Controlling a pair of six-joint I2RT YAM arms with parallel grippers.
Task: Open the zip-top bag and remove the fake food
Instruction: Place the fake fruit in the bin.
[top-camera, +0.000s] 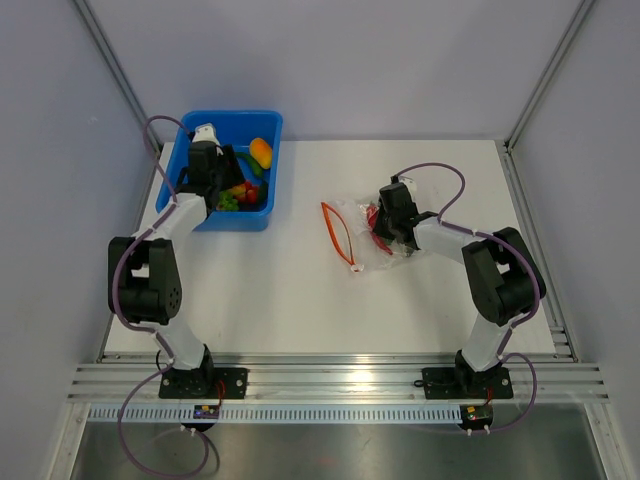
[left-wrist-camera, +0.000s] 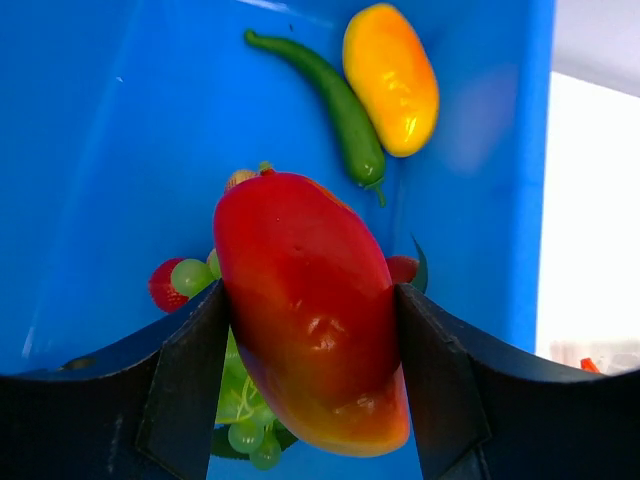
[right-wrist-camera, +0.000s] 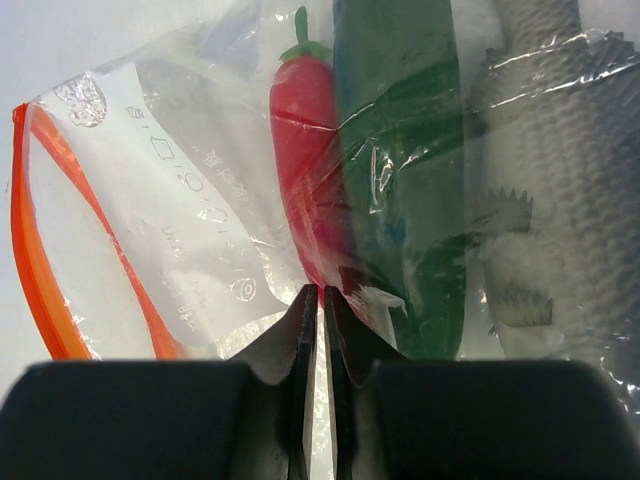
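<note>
**Thin pinch on a slippery bag**
Above the blue tub (top-camera: 262, 125), the left end effector (left-wrist-camera: 310, 335) clamps a red fake fruit (left-wrist-camera: 295, 260). Right of the tub, the right end effector (right-wrist-camera: 322, 300) pinches the zip-top bag (right-wrist-camera: 180, 230); its film may slip, spilling the remaining fake food (right-wrist-camera: 305, 150) across the bench (top-camera: 300, 295).

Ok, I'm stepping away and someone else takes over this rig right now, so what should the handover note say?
Left tool: closed on a red-orange toy fruit, above the blue tub.
Right tool: shut, pinching the zip-top bag, which lies on the table.
Done: the bag's orange zip is open; yellow-orange fruit, green chili and grapes lie in the tub.
Left: drop the held fruit, then take out the red chili, green cucumber and grey fish inside the bag.
</note>
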